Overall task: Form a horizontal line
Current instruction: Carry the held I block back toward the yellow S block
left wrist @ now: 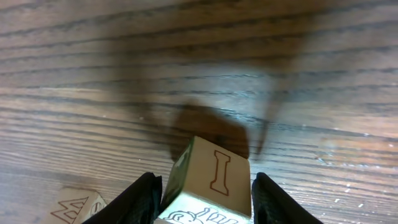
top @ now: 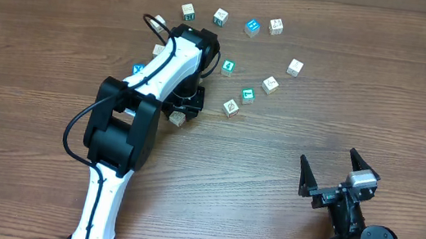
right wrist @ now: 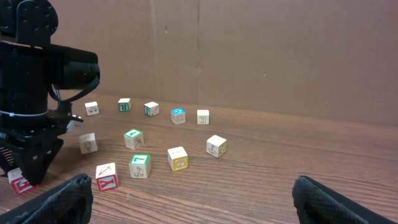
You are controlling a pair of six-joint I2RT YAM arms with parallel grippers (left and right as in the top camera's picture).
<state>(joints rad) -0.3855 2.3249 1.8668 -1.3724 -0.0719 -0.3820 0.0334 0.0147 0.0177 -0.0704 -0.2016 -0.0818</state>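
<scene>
A pale cube (left wrist: 214, 180) with a red outlined "I", a green side and a line drawing on top sits between the fingers of my left gripper (left wrist: 205, 200). The jaws stand open around it, with a sliver of table showing at the right finger (left wrist: 273, 202). From overhead this cube (top: 178, 118) lies under the left gripper (top: 184, 107). A slanted row runs up and right from it: a white drawn cube (top: 231, 107), a green cube (top: 247, 96), a pale yellow cube (top: 270, 84) and a white cube (top: 295, 67). My right gripper (top: 338, 173) hovers open and empty at the near right.
More cubes lie at the back: pale ones (top: 188, 10) (top: 221, 16) (top: 275, 26), a blue one (top: 251, 27) and a teal one (top: 228, 68). Two cubes (top: 159, 49) (top: 138, 68) lie by the left arm. Another lettered cube (left wrist: 78, 208) lies left of the fingers.
</scene>
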